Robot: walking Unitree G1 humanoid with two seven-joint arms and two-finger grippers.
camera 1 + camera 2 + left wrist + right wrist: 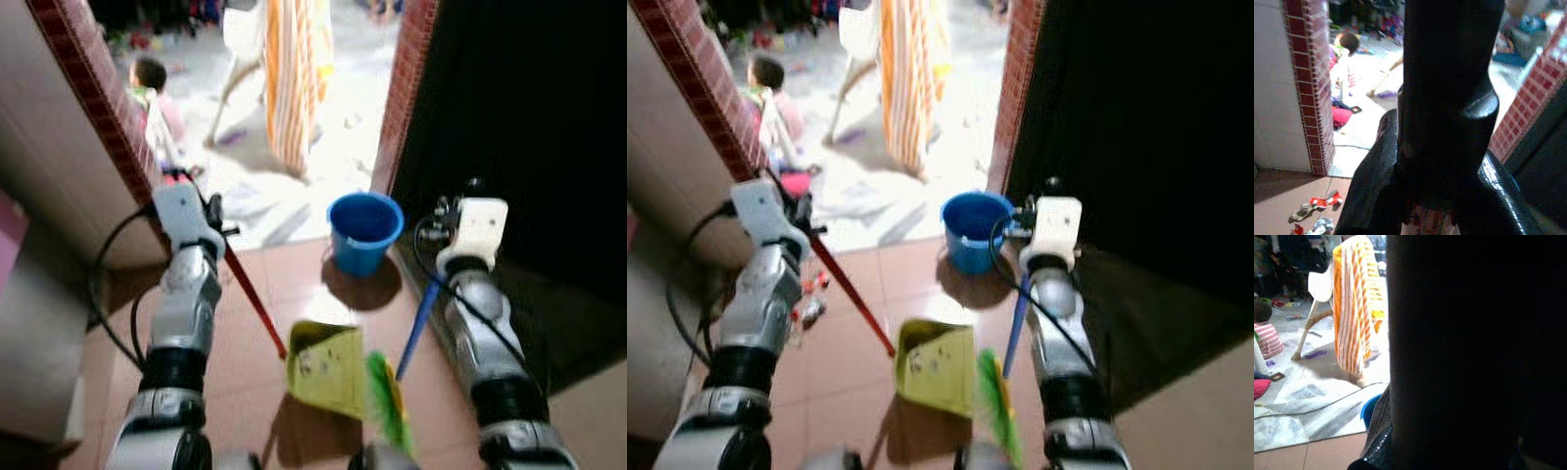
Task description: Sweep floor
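A: Our left gripper [217,223] has its fingers closed around the red dustpan handle [255,299]; the yellow-green dustpan [328,369] hangs off the floor [294,274] below.

B: Our right gripper [443,227] grips the broom's blue handle [418,328] (green bristles [385,397] beside the dustpan), blue bucket [363,231] just ahead.

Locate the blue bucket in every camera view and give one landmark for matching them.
Left eye view: blue bucket stands centre, at the doorway.
Right eye view: bucket centre, just left of the right arm.
Left wrist view: not visible, black fingers block it.
Right wrist view: a blue rim low beside the dark finger.
Shared landmark: orange striped cloth on the chair.
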